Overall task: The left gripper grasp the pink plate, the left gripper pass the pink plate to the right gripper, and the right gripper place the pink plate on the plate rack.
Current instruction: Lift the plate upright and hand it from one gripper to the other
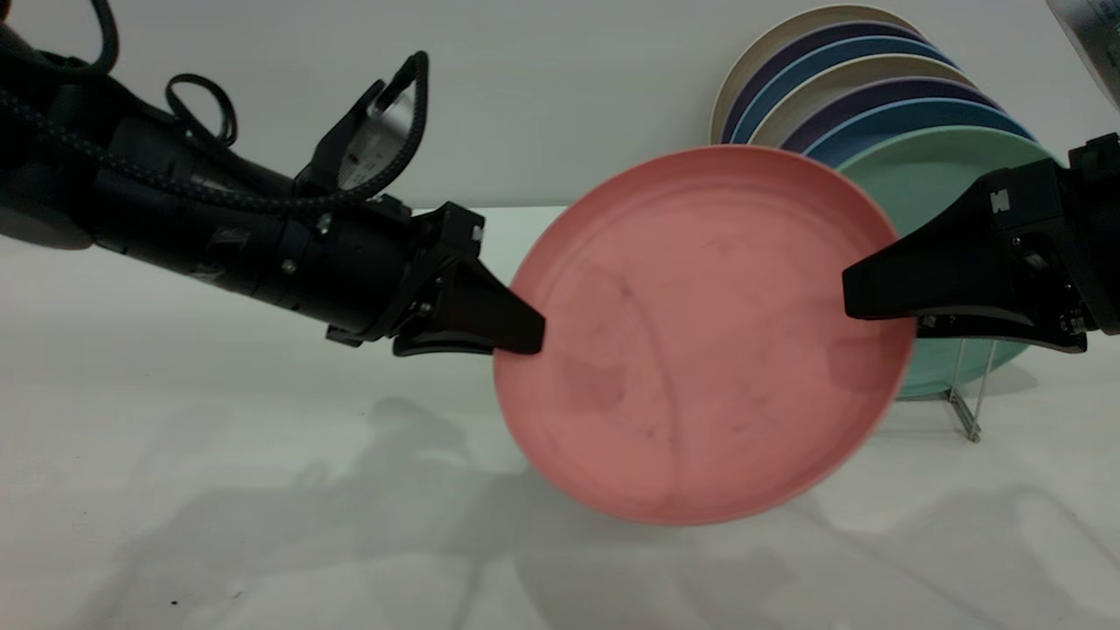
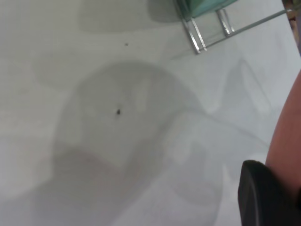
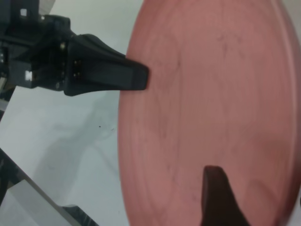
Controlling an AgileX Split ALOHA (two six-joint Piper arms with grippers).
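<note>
The pink plate (image 1: 700, 341) hangs tilted in the air above the white table, its face toward the exterior camera. My left gripper (image 1: 518, 337) is shut on its left rim, one jaw over the face and one behind. My right gripper (image 1: 862, 297) is still part open around the right rim. In the right wrist view the plate (image 3: 211, 94) fills the frame, with one of my right fingers (image 3: 216, 197) on its face and the left gripper (image 3: 141, 77) at the far rim. The left wrist view shows the plate's edge (image 2: 288, 136). The plate rack (image 1: 962, 394) stands behind at the right.
The rack holds a mint-green plate (image 1: 936, 171) at the front and several blue, purple and beige plates (image 1: 840, 79) behind it. The rack's wire feet show in the left wrist view (image 2: 202, 35). The white table (image 1: 219, 455) lies below the plate.
</note>
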